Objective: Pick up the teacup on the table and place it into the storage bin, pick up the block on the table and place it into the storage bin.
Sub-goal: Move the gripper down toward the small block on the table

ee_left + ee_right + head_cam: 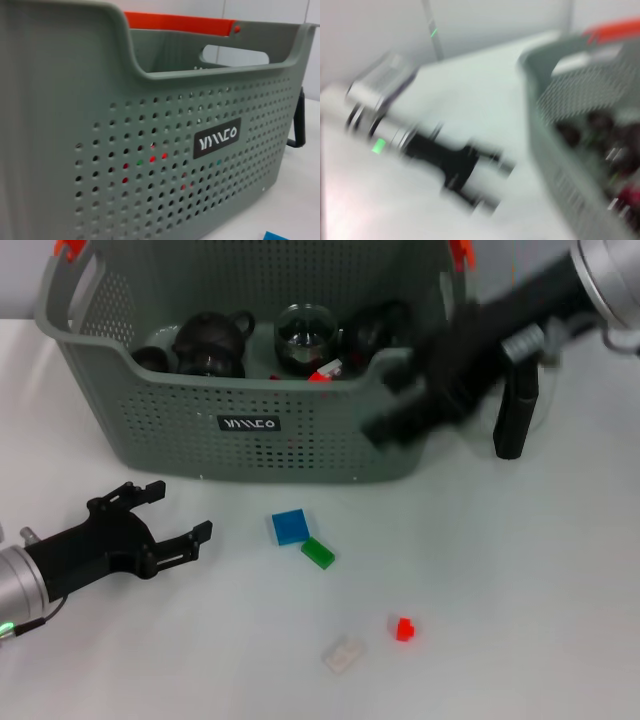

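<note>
The storage bin (250,430) sits at the back of the table (520,610), holding teapots (210,345) and a glass cup (307,338). In front of it lie four blocks (290,527), scattered centre to right. Left gripper (170,520) rests front-left, fingers apart. Right gripper (395,405) hangs over the bin's right front corner, blurred. A pitcher (517,420) stands right of the bin.
</note>
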Robot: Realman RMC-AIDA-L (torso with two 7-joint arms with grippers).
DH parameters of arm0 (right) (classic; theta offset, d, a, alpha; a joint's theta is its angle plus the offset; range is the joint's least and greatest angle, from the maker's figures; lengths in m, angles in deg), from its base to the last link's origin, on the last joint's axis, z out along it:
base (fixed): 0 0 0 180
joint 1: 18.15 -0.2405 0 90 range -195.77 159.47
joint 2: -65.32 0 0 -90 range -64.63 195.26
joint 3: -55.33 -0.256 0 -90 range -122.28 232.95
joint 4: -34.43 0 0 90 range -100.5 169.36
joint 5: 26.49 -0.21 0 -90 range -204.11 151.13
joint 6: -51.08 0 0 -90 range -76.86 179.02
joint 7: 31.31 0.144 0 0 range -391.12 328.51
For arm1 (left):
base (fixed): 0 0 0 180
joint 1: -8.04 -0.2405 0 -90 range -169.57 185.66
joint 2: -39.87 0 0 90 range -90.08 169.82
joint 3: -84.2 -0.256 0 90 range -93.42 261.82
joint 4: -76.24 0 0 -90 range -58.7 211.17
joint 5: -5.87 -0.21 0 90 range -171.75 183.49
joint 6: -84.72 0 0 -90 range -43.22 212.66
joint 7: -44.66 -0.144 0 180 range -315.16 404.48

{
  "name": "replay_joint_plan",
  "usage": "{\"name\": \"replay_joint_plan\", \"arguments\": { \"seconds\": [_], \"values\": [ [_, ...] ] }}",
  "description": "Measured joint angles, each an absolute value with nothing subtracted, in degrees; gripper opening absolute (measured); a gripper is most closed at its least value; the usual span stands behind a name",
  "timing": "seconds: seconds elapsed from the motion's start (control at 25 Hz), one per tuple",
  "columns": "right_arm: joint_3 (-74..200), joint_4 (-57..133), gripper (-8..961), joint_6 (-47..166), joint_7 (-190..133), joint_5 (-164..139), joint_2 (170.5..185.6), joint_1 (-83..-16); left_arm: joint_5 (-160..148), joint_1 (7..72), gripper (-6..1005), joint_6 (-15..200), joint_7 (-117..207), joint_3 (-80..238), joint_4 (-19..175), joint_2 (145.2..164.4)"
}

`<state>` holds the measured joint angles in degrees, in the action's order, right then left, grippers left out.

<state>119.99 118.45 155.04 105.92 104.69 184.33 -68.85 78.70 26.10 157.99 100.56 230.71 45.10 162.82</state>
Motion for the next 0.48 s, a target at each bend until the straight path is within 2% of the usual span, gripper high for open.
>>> {"name": "replay_joint_plan", "arguments": {
  "seconds": [0.2,0.48],
  "values": [
    [122.3,114.7,682,157.0,97.5,104.6,185.37,-65.6,78.7,26.7,891,157.6,100.6,230.7,45.2,162.75],
    [134.0,104.2,683,147.6,89.2,105.2,185.44,-65.0,78.6,26.7,891,157.5,100.6,230.7,45.2,162.92]
  ]
}}
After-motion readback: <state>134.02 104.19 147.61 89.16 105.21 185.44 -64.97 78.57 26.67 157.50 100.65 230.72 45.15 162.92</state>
